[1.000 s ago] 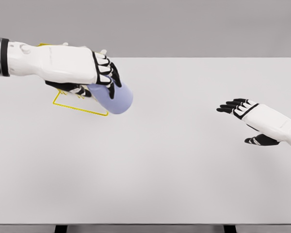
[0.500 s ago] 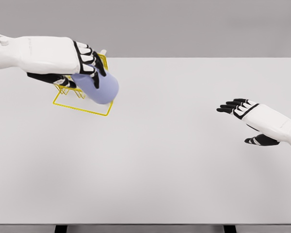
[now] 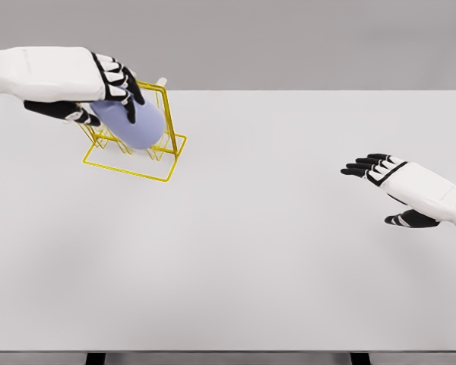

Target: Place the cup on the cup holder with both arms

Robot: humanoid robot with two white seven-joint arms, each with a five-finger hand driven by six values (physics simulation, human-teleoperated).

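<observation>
A pale lavender cup (image 3: 133,125) lies tilted, its rounded end pointing right and down, over the yellow wire cup holder (image 3: 156,167) at the table's back left. My left hand (image 3: 99,87) is shut on the cup, black-and-white fingers (image 3: 118,80) wrapped over its top and the thumb under it. The cup overlaps the holder's upright frame; whether it touches the wires I cannot tell. My right hand (image 3: 380,179) hovers over the table at the right, fingers spread and holding nothing.
The white table (image 3: 258,251) fills the view, with its front edge near the bottom and its back edge behind the holder. A small white peg (image 3: 161,80) shows at the holder's top.
My left hand has carried the cup leftward and back, from right of the holder to over its frame. The right hand has barely moved.
</observation>
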